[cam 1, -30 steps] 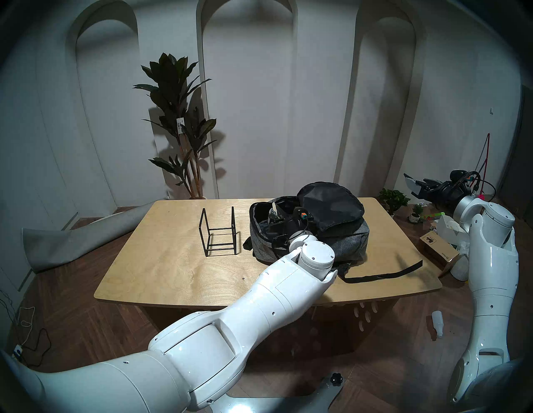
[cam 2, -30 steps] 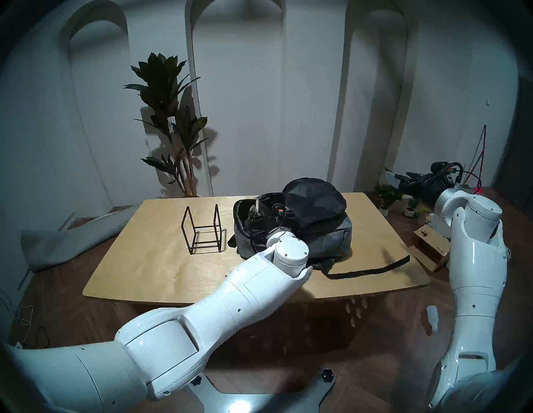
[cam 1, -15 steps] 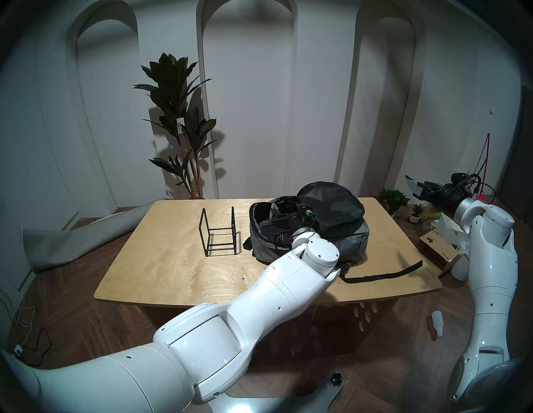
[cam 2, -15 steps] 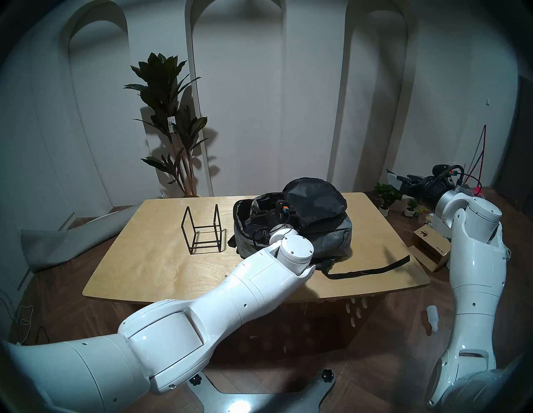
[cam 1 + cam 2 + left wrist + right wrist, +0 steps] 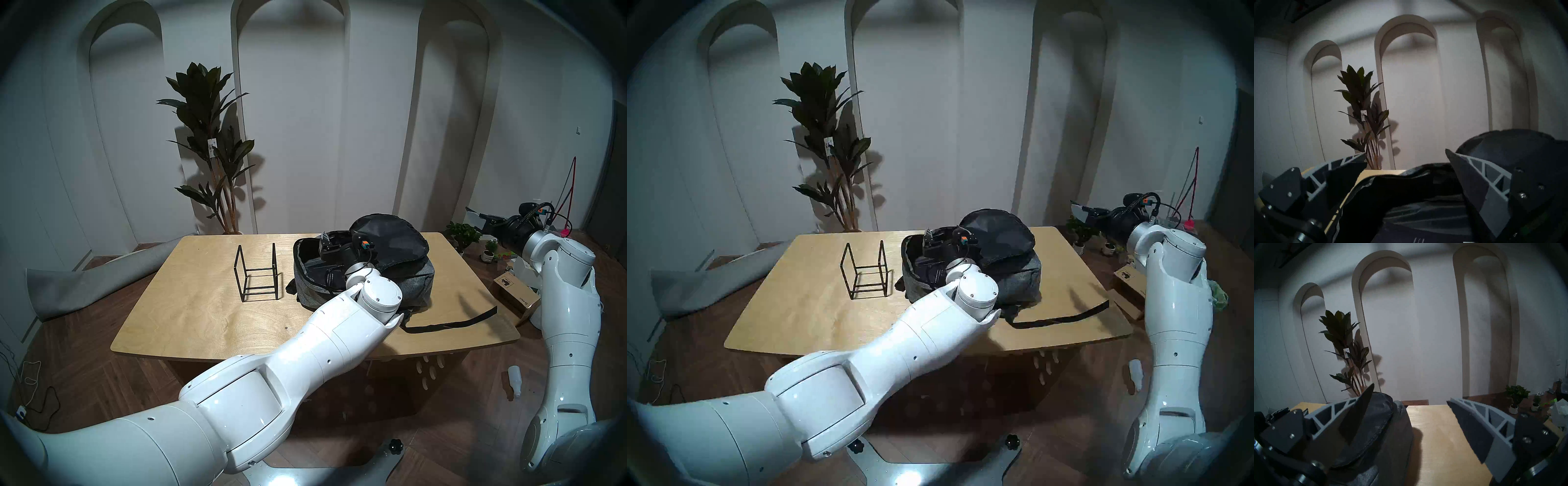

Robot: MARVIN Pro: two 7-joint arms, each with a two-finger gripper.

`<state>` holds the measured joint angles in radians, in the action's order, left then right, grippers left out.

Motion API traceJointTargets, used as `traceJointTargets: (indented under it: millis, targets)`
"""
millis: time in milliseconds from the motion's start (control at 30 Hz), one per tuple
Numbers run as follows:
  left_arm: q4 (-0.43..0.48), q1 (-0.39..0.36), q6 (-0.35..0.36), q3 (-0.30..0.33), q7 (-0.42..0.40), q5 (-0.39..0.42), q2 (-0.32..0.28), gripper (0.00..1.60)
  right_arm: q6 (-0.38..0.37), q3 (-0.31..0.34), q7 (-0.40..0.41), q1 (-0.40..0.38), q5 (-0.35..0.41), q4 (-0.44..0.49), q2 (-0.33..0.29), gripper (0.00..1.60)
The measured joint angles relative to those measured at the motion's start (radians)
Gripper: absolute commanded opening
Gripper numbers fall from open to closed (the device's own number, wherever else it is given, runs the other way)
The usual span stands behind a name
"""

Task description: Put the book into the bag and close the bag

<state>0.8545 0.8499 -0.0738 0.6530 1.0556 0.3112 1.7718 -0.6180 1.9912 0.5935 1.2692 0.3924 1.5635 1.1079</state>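
The grey bag (image 5: 410,285) lies on the table with its black-lined flap (image 5: 390,237) thrown back and its mouth wide. The black book (image 5: 320,269) rests flat inside; its small white text (image 5: 1418,239) shows at the bottom of the left wrist view. My left gripper (image 5: 325,239) hovers just above the mouth, open and empty, and in its own view (image 5: 1407,161) nothing is between the fingers. My right gripper (image 5: 476,217) hangs open and empty beyond the table's right edge, facing the bag (image 5: 1396,446) from its own view (image 5: 1410,395).
A black wire-frame stand (image 5: 258,271) stands left of the bag on the wooden table (image 5: 203,305). A black strap (image 5: 451,322) trails toward the front right edge. Cardboard boxes (image 5: 515,292) and small potted plants (image 5: 463,234) sit on the floor at the right.
My left gripper has risen out of the bag's mouth, still open. The right arm has swung a little left toward the table.
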Motion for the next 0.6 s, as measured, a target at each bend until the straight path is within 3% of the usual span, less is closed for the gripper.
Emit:
traceJointTargets:
  millis: [600]
  targets:
    - [0.264, 0.018, -0.067, 0.095, 0.075, -0.017, -0.186, 1.6, -0.134, -0.069, -0.073, 0.006, 0.006, 0.038, 0.057, 1.6]
